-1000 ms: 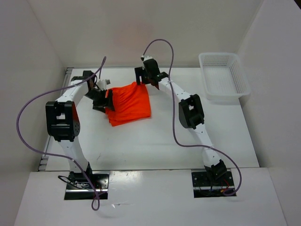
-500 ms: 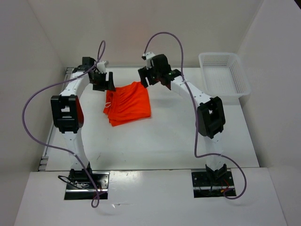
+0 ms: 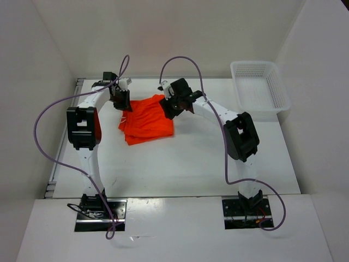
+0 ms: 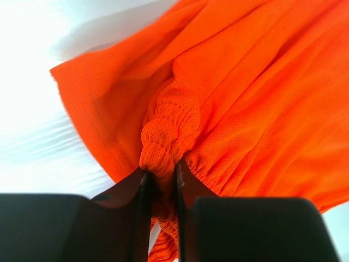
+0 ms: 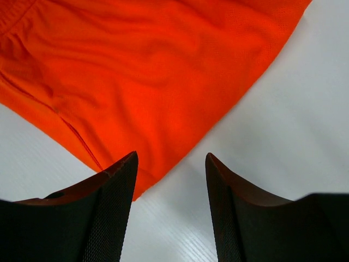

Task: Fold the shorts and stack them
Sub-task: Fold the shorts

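The orange shorts (image 3: 147, 120) lie folded in a bundle on the white table, left of centre. My left gripper (image 3: 121, 101) sits at the bundle's far left corner. In the left wrist view it (image 4: 162, 173) is shut on the bunched elastic waistband of the shorts (image 4: 245, 98). My right gripper (image 3: 169, 106) is at the far right corner of the bundle. The right wrist view shows it (image 5: 170, 164) open just over the table, with a corner of the shorts (image 5: 152, 71) reaching in beside its left finger (image 5: 117, 196). No drawstring shows.
A white mesh basket (image 3: 240, 94) stands at the back right of the table. White walls close in the table at the back and on both sides. Both arms' purple cables arch above the shorts.
The left gripper came back down to the shorts' far left corner and shut on the waistband. The right gripper moved to the far right corner and its jaws narrowed somewhat.
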Available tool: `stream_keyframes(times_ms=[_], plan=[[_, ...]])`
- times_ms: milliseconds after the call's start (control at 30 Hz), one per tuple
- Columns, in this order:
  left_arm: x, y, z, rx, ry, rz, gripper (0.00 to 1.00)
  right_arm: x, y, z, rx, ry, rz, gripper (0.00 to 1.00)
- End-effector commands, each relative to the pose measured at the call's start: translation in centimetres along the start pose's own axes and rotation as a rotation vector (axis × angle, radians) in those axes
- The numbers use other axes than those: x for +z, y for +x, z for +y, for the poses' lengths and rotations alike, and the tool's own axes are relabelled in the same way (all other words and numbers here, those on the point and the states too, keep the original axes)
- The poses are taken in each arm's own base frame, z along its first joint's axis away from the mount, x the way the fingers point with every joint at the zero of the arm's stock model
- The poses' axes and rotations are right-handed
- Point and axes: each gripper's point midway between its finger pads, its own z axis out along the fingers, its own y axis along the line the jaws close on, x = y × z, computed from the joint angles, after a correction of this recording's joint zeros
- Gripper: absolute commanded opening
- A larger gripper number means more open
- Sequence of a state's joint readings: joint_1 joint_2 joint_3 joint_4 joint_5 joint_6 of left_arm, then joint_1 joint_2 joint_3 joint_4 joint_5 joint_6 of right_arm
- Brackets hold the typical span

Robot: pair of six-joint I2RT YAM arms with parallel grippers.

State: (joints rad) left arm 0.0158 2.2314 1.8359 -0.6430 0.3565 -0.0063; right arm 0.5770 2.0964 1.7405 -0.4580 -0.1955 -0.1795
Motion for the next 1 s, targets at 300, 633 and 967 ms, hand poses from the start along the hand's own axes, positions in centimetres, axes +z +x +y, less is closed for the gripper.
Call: stream_keyframes(times_ms=[300, 633, 967], plan=[[-1.8, -5.1, 3.0, 0.042, -0.102, -0.176, 0.4, -1.7, -2.7, -0.6, -0.009, 0.065, -0.078, 0.66], [1.0, -9.7, 4.8, 0.056, -0.115, -0.216, 0.43, -5.1, -2.5, -2.0, -0.011, 0.186, -0.104, 0.67], [-0.3, -9.3, 4.9, 0.054, -0.154, -0.22, 0.64, -6.4, -2.2, -2.6, -0.052, 0.23, -0.106, 0.76]])
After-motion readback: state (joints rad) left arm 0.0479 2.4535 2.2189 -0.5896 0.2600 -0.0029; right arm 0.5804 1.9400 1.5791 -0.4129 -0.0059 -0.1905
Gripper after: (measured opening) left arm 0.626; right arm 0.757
